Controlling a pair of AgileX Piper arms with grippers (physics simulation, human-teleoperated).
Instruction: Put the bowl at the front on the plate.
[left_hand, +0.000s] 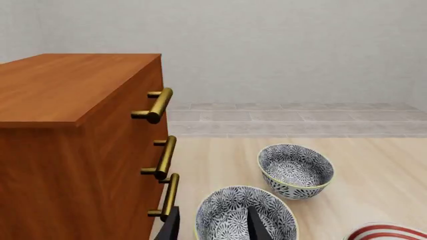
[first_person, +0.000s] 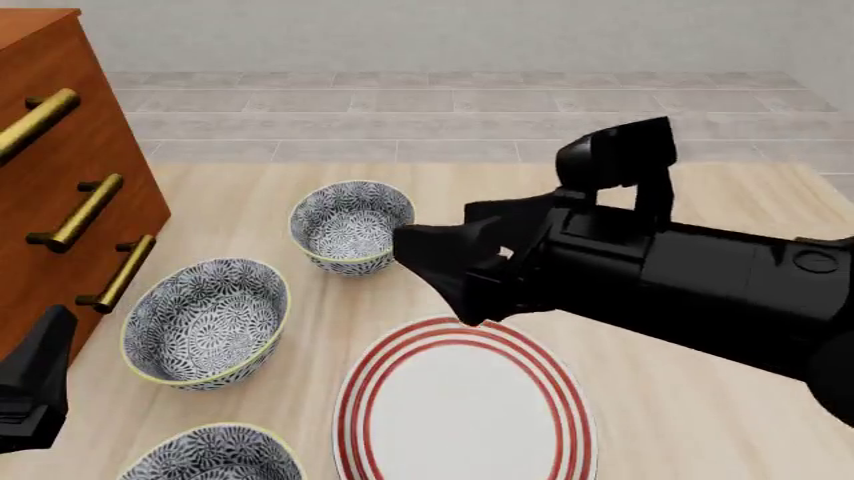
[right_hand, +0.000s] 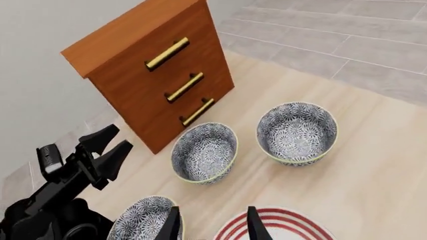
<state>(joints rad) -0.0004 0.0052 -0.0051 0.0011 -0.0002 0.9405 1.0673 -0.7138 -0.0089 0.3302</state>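
1. Leftmost, you have the wooden drawer chest (first_person: 67, 170) with three brass handles (first_person: 83, 212) stacked down its front face.
2. Your left gripper (right_hand: 103, 150) sits low at the near left edge of the front view, beside the chest; its two dark fingers stand apart with nothing between them.
3. Next comes the bowl (first_person: 214, 455), the frontmost of three, upright on the table with its mouth facing straight up. Being round, it has no long axis. Only its far half shows at the bottom edge, just left of the plate.
4. Behind it sits the middle bowl (first_person: 207, 320), also upright, near the lowest handle.
5. Farther back and to the right stands the far bowl (first_person: 351, 225).
6. The plate (first_person: 461, 405) lies flat, red rings up, bare, close beside the bowl.
7. Your right gripper (right_hand: 210, 222) hangs above the table between the far bowl and the plate, fingers parted and holding nothing.
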